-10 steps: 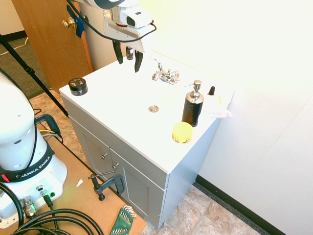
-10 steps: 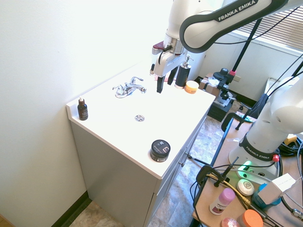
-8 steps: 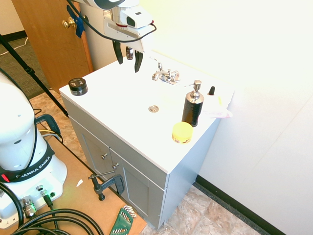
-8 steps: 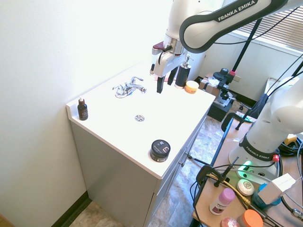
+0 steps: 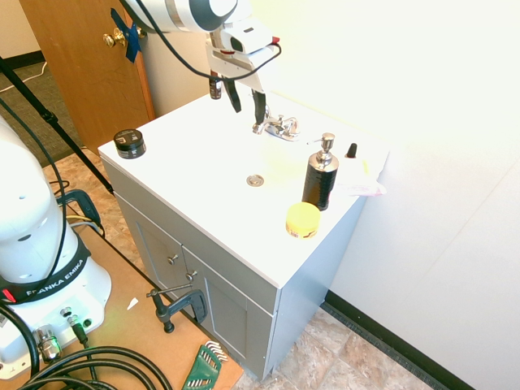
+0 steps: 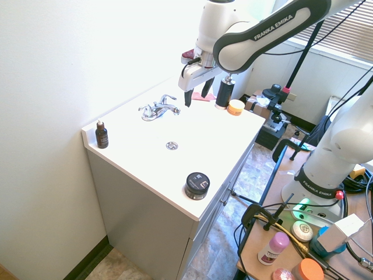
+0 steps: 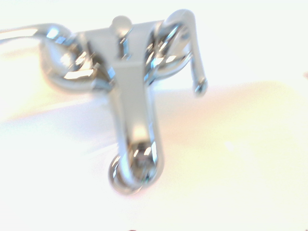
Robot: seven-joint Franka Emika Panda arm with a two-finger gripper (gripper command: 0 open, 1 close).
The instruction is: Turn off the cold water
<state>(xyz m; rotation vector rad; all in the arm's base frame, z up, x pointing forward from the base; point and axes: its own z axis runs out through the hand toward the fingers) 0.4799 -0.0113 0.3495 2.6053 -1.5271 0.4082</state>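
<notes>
I have the gripper (image 5: 246,99) poised above the faucet (image 5: 275,125), which sits at the back of the white table (image 5: 187,154), behind the drain (image 5: 255,180). I judge it is placed there to line up on a handle before descending. The wrist view looks straight down the spout (image 7: 134,139), with both handles in frame, which suggests an aiming pose rather than contact. The cold handle (image 7: 190,48) is the right-hand lever facing the spout; in the second exterior view it is the lever (image 6: 169,98) on the side of the faucet nearest the gripper (image 6: 197,98). No stream shows from the spout. The fingers (image 6: 188,97) are apart, moderately wide, holding nothing and touching nothing that I can see; they hang just above and beside the faucet. The black soap bottle (image 5: 320,177) and yellow lid (image 5: 302,218) stand well away from the faucet, toward the table's front corner, out of the approach. The dark jar (image 5: 128,143) sits at the opposite corner.
</notes>
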